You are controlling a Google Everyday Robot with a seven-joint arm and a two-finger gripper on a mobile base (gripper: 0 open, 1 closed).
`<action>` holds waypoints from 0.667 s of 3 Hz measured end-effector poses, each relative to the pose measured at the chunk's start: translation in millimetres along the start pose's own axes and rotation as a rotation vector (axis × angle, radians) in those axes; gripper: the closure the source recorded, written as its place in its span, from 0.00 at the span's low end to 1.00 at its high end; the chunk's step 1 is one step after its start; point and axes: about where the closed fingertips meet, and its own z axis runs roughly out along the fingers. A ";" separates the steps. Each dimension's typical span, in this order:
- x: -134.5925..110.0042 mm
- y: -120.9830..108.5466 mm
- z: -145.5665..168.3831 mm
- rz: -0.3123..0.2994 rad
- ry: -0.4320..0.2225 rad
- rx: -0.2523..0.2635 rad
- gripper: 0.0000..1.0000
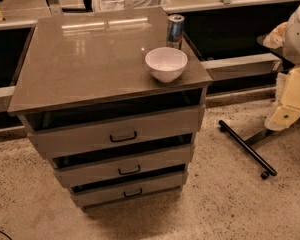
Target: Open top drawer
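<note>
The grey cabinet (65, 59) has three stacked drawers. The top drawer (70, 139) is the widest, with a small black loop handle (123, 136) at the centre of its front and a dark gap above it under the tabletop. Two narrower drawers (155, 162) sit below, each with a similar black handle. My gripper (285, 115) is at the far right edge of the camera view, on the cream-coloured arm, well to the right of the cabinet and higher than the top drawer. It touches nothing on the cabinet.
A white bowl (166, 63) and a blue-and-silver can (175, 29) stand on the cabinet top near its right edge. A black bar with small wheels (247, 149) lies on the speckled floor between the cabinet and my arm. A low ledge runs behind the cabinet.
</note>
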 end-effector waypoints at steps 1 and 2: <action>-0.4 -0.2 -0.4 0.000 -0.003 0.002 0.00; -0.3 7.1 26.3 0.000 -0.091 -0.042 0.00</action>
